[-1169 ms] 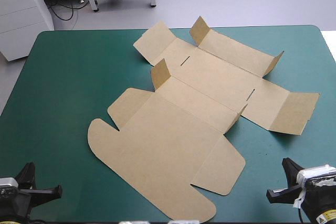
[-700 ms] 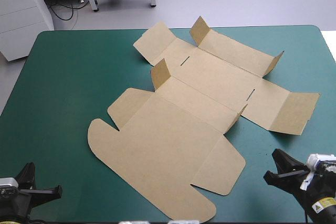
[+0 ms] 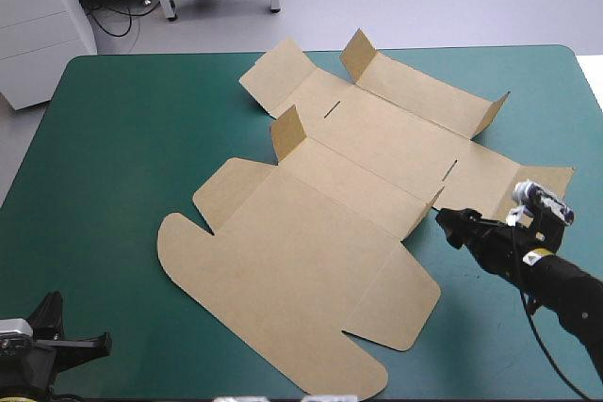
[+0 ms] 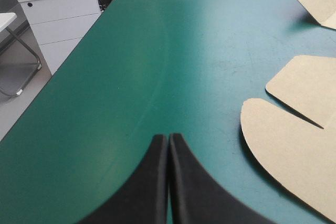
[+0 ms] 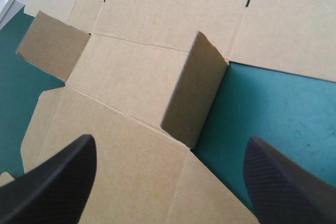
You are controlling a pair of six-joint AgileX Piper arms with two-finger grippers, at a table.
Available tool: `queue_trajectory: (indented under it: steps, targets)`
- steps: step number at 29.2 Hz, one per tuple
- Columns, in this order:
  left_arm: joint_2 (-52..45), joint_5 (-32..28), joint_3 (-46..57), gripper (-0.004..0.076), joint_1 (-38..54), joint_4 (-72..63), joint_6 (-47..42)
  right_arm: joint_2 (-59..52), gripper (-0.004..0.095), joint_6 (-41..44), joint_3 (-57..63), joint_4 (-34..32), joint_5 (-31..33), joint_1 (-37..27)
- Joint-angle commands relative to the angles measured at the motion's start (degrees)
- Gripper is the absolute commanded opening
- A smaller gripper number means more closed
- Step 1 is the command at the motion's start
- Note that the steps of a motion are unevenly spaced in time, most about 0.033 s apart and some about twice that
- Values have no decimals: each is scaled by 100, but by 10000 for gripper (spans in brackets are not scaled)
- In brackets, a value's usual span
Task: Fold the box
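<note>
A table with a teal-green cover (image 3: 113, 138) fills most of the high view, and its left third is seen bare. The left gripper (image 4: 169, 137) is kept at the lower left corner of that view, well apart from the box. In its wrist view the two black fingers (image 4: 152, 182) are pressed together into one pointed arch above the cover. The rounded edge of the brown board (image 4: 294, 145) is seen to one side of them, not touched.

The box (image 3: 320, 233) is laid out as a cut sheet across the middle of the table. It runs on a slant from the upper middle of the high view down to the lower middle, and most of its panels lie flat. Four small flaps are raised: one left of centre (image 3: 287, 134), one near the top (image 3: 358, 49), one at upper right (image 3: 495, 110) and one right of centre (image 3: 435, 200).

The right gripper (image 3: 450, 225) is held right of centre, well above the cover and just beside that last flap. In its wrist view the fingers (image 5: 52, 182) are spread wide apart, with nothing held. The raised flap (image 5: 194, 87) stands ahead of them, between the two tips. Whether the board is touched cannot be told.
</note>
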Motion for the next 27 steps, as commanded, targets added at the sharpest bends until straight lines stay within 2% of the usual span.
queue_trajectory:
  steps: [1,7,15,22,27]
  targets:
    - [-101,-448,-130,-32,-19,42,-23,574,756,3,-799,195,-78,25]
    - [-101,-448,-130,-32,-19,42,-23,1640,756,271,-1654,350,266,25]
    - [-101,-448,-130,-32,-19,42,-23,2881,756,340,-2512,288,1337,25]
    - [-101,-448,-130,-32,-19,42,-23,3233,755,1279,-2569,-402,1770,25]
    - [-101,-448,-130,-32,-19,42,-23,3245,755,2028,-2569,-836,1731,25]
